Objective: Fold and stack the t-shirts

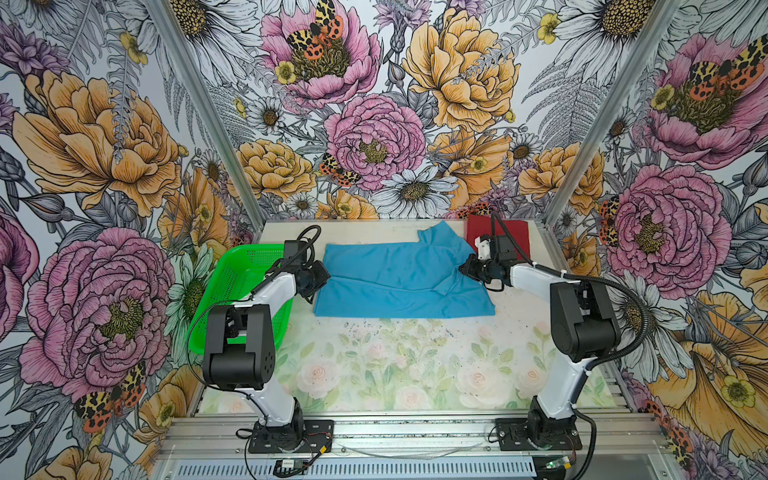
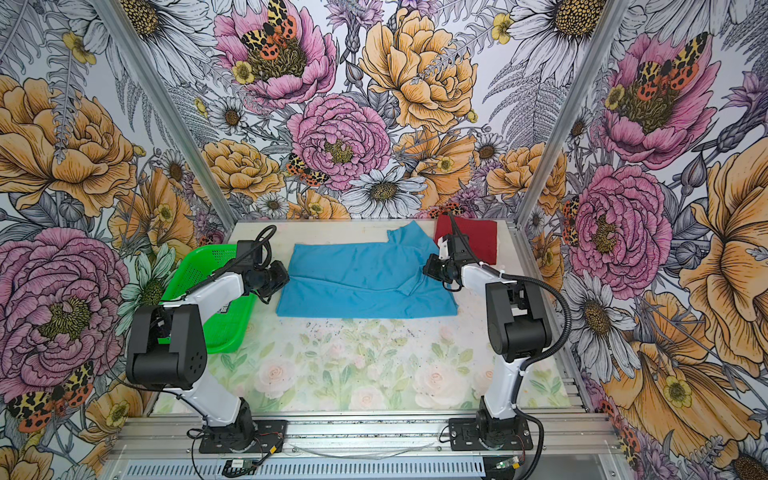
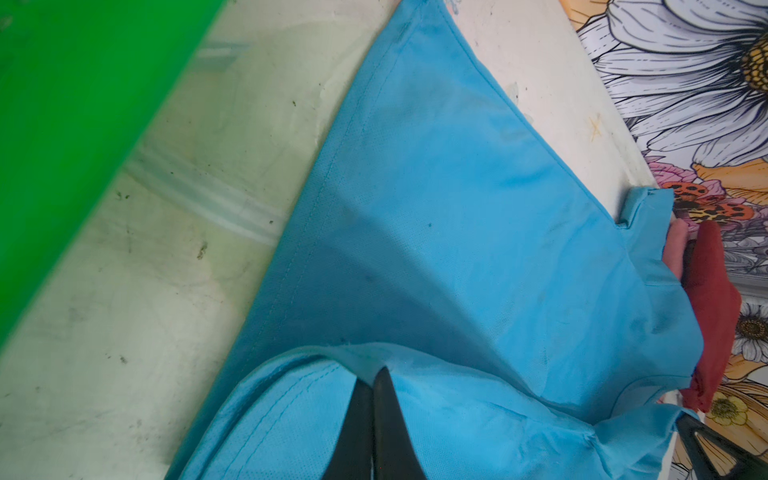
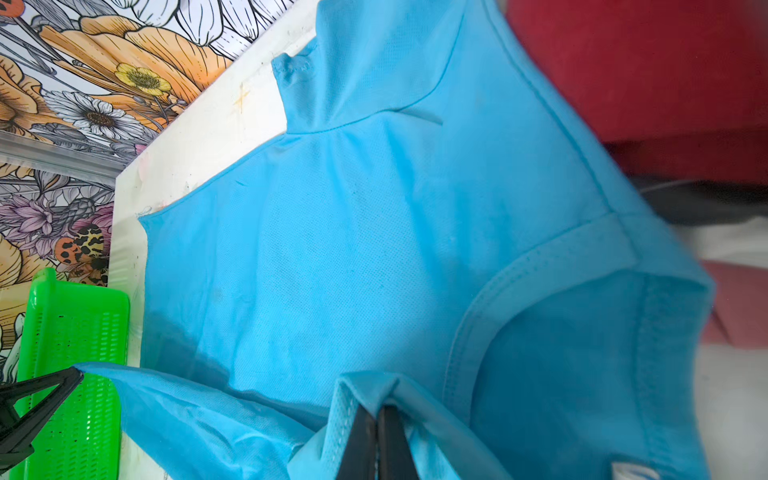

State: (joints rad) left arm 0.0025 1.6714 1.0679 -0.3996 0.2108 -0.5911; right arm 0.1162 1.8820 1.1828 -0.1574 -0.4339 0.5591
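Note:
A sky-blue t-shirt (image 1: pixel 399 278) (image 2: pixel 361 282) lies partly folded across the back of the table, its near edge lifted at both ends. My left gripper (image 1: pixel 326 276) (image 2: pixel 286 277) (image 3: pixel 376 376) is shut on the shirt's left edge, the cloth (image 3: pixel 457 208) draped over its tips. At the collar end my right gripper (image 1: pixel 462 269) (image 2: pixel 426 268) (image 4: pixel 378 409) is shut on a raised fold of the same shirt (image 4: pixel 353 249). A dark red folded t-shirt (image 1: pixel 515 232) (image 2: pixel 478 235) (image 3: pixel 715 299) (image 4: pixel 644 62) sits at the back right corner, with a pinkish one (image 3: pixel 675 249) showing beneath it.
A bright green mesh basket (image 1: pixel 241 286) (image 2: pixel 199 270) (image 3: pixel 62 124) (image 4: pixel 75 316) stands at the left edge, beside my left arm. The floral table mat (image 1: pixel 395 365) stretches in front of the shirt. Flowered walls enclose the back and sides.

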